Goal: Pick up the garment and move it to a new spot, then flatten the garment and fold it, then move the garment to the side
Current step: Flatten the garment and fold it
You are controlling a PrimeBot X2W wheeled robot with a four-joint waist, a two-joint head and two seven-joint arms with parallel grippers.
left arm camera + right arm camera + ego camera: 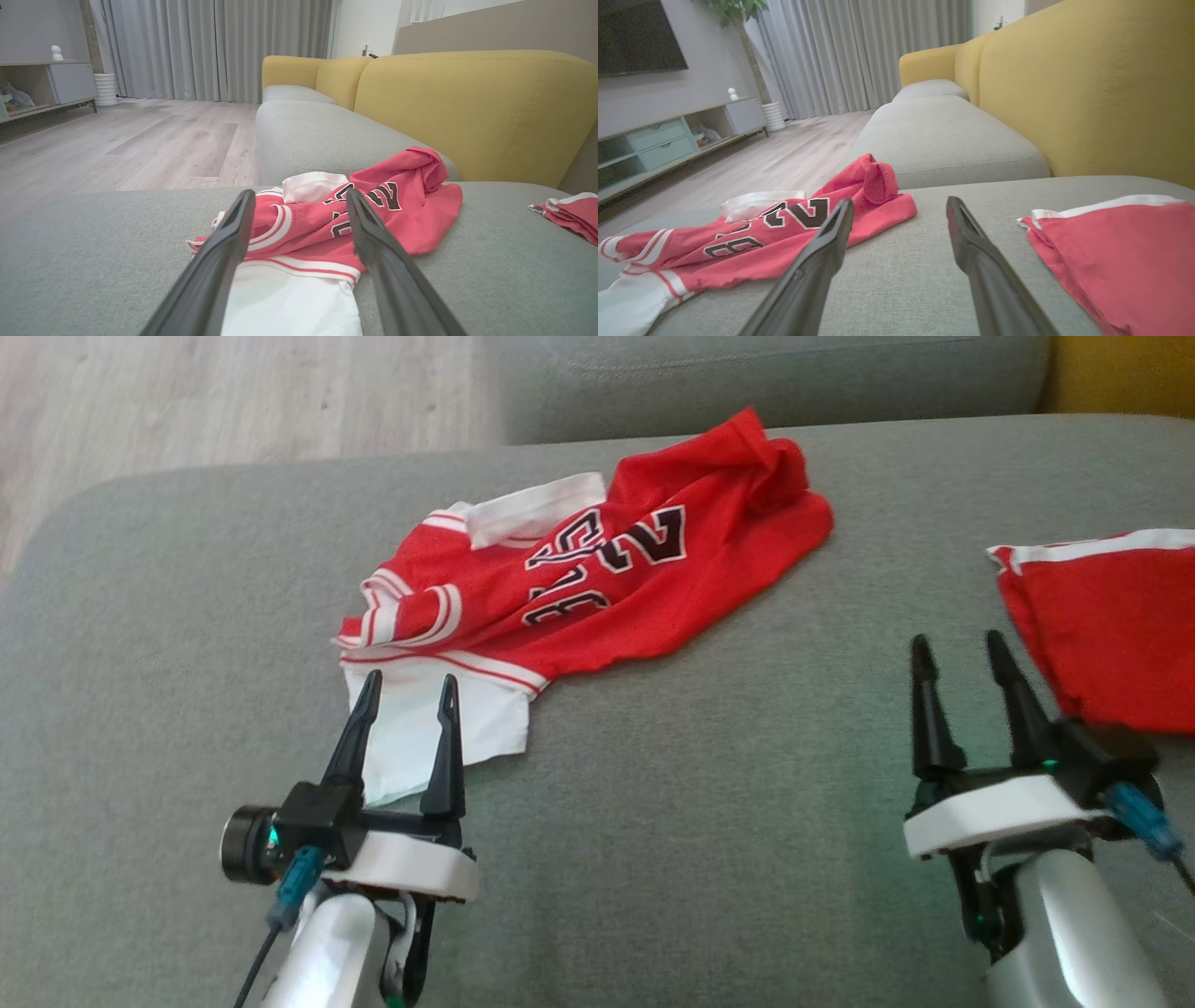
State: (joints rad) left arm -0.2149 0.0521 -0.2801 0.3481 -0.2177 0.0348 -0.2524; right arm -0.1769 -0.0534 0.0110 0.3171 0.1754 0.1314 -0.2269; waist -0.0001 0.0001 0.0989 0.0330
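While both grippers stand empty over the grey sofa cushion (653, 840), the head view reads from left to right as follows. Upper left of the frame: pale wooden floor (233, 401). Lower left: the left gripper (411, 683), its two dark fingers spread wide with nothing between them. The tips point at the white end of the garment (597, 588), and whether they touch the cloth cannot be told. Centre to upper centre: the garment, a red jersey with white trim and dark numerals, lies crumpled on the cushion, its white part toward lower left and a bunched red fold toward the top. In the left wrist view the left gripper's fingers frame this white part at the bottom centre. Lower right: the right gripper (959, 640), fingers equally wide apart and holding nothing, over bare cushion. Right edge: a second red cloth (1111, 635) with a white border, just beside the right gripper. Upper right corner: the yellow backrest (1120, 373).
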